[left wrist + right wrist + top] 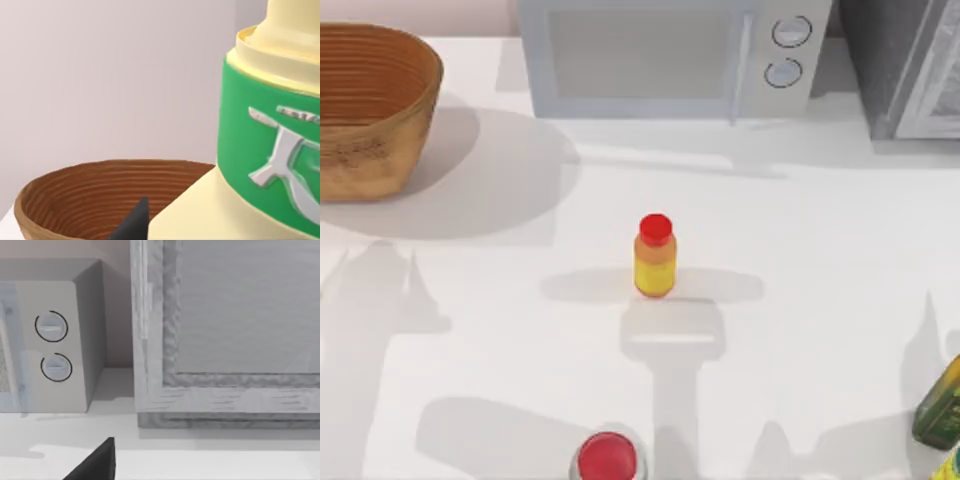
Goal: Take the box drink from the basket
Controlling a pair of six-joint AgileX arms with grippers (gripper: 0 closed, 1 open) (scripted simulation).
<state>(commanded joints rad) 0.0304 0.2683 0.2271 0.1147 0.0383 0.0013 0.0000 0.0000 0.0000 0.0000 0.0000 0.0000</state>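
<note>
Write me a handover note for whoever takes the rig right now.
Left gripper: shut on the box drink, holding it above the basket, as the left wrist view shows.
Right gripper: parked, facing the microwave; finger state unclear.
Basket sits at the table's far left. A red-capped bottle stands mid-table.
Done: drink grasped and out of the basket.
Left: carry it clear and set it on the table.

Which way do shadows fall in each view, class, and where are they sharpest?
Top view: the bottle and basket cast soft-edged shadows on the table, the basket's falling rightward. Right wrist view: the microwave shades the wall beside it. Left wrist view: the box drink looks evenly lit.
</note>
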